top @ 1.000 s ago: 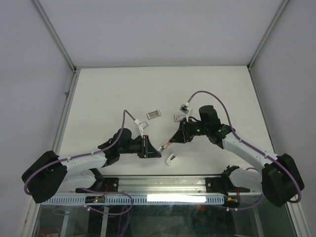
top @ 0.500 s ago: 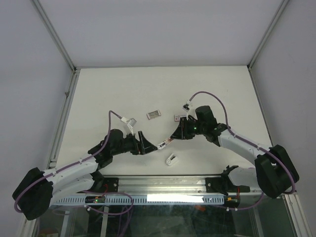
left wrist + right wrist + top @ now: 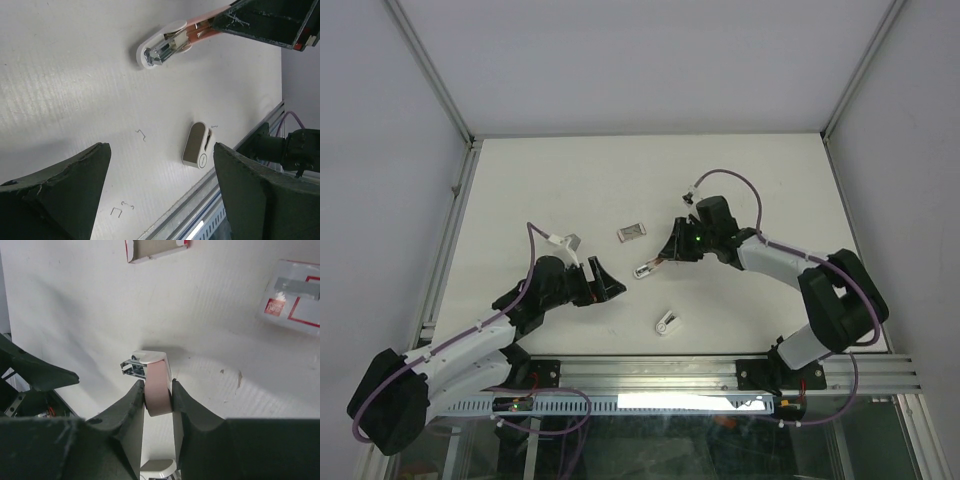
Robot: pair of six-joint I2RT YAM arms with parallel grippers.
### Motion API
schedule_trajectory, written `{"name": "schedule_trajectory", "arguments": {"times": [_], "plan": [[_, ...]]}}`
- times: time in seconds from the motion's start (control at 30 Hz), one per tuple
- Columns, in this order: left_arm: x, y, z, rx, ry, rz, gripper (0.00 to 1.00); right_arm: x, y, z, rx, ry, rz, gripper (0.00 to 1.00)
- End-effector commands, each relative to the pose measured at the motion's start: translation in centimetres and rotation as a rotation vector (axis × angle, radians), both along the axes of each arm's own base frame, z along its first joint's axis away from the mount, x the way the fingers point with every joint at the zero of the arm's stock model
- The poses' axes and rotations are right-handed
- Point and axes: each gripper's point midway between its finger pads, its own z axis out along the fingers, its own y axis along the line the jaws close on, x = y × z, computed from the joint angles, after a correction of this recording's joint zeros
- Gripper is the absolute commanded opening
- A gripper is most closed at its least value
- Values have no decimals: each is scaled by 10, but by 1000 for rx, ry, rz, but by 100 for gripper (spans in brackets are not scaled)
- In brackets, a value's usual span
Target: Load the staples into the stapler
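On bench (image 3: pixel 550 180), white, lit from above:

1. left arm (image 3: pixel 470 335): reaches in from the near left. The left claw (image 3: pixel 608 278) stands wide apart and empty, just left of the stapler (image 3: pixel 162 46) and not touching it.
2. right arm (image 3: pixel 780 265): folded in from the right. The right claw (image 3: pixel 667 257) is pinched on the stapler's pink half, with its fingers (image 3: pixel 127 410) flat against both sides.
3. stapler: near mid-bench, between the two claws and low over the bench; whether it touches cannot be told. The white half and the bare metal magazine point toward the left claw.
4. box (image 3: pixel 633 232): the staples' box, open, pinkish-grey inside. It lies just beyond the stapler's tip, apart from both claws. No staples can be made out in it.
5. sleeve (image 3: pixel 295 295): white with red print, beside the right claw. A grey strip lies across it; whether that is staples is unclear.
6. white piece (image 3: pixel 667 322): toward the near edge, apart from everything else.
7. loose staples (image 3: pixel 141 134): a few, scattered by the left claw.

Handling note, as a judgement: the staples look not yet loaded. The right claw should hold the stapler steady with the magazine unobstructed. The left claw should take a strip lightly by its long edges, since strips snap, and line it up with the channel before sliding it in.
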Motion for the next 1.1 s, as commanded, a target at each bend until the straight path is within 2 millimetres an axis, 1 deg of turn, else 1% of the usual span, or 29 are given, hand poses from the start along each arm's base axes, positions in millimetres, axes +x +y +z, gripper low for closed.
{"name": "schedule_trajectory", "arguments": {"times": [0.0, 0.1, 0.23, 0.3, 0.43, 0.5, 0.63, 0.67, 0.7, 0.77, 0.83, 0.9, 0.97, 1.0, 1.07], "plan": [[14, -3, 17, 0, -58, 9, 87, 30, 11, 14, 23, -55, -28, 5], [14, -2, 18, 6, -63, 7, 87, 35, 11, 10, 14, -45, -35, 14], [14, -1, 16, 19, -64, 7, 87, 40, 5, 4, -18, -38, -53, 26], [14, -1, 17, 20, -64, 8, 87, 42, 3, 2, -30, -34, -56, 35], [14, 0, 18, 19, -68, 8, 87, 44, -3, 4, -47, -50, -66, 55], [14, 1, 18, 27, -69, 12, 87, 47, -7, 7, -59, -62, -74, 63], [16, 3, 20, 46, -90, 12, 87, 49, -22, 16, -109, -109, -102, 71], [17, 2, 24, 43, -102, 5, 87, 49, -26, 22, -120, -132, -106, 72], [16, 0, 28, 42, -122, -22, 87, 48, -30, 33, -123, -165, -107, 72], [15, -5, 36, 41, -159, -59, 81, 41, -41, 41, -150, -204, -110, 73], [13, -12, 41, 51, -187, -94, 77, 33, -51, 46, -171, -230, -118, 74], [9, -25, 43, 74, -205, -123, 75, 23, -62, 45, -189, -234, -135, 74], [0, -48, 47, 100, -227, -156, 73, 14, -70, 42, -194, -232, -160, 74], [-10, -63, 46, 111, -227, -192, 72, 10, -74, 41, -193, -235, -177, 74], [-17, -84, 39, 140, -211, -217, 71, 4, -81, 37, -189, -237, -210, 74]]}}
